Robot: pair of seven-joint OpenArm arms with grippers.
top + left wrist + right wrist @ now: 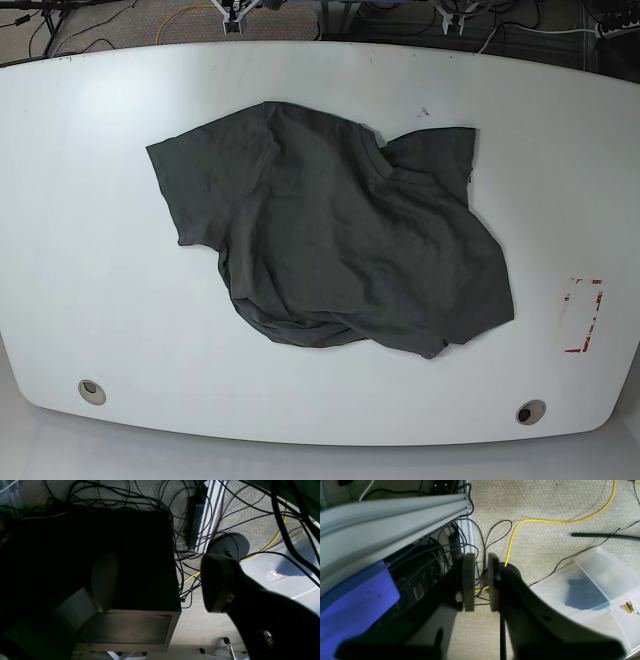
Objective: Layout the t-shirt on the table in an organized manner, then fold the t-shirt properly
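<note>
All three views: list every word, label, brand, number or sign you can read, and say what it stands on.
None can be read in any view.
The t-shirt is plain, with no print.
The table carries only a small red-outlined rectangle mark, with no lettering.
A small yellow item in the clear bin in the right wrist view is too small and blurred to read.
The left wrist view shows no labels.
</note>
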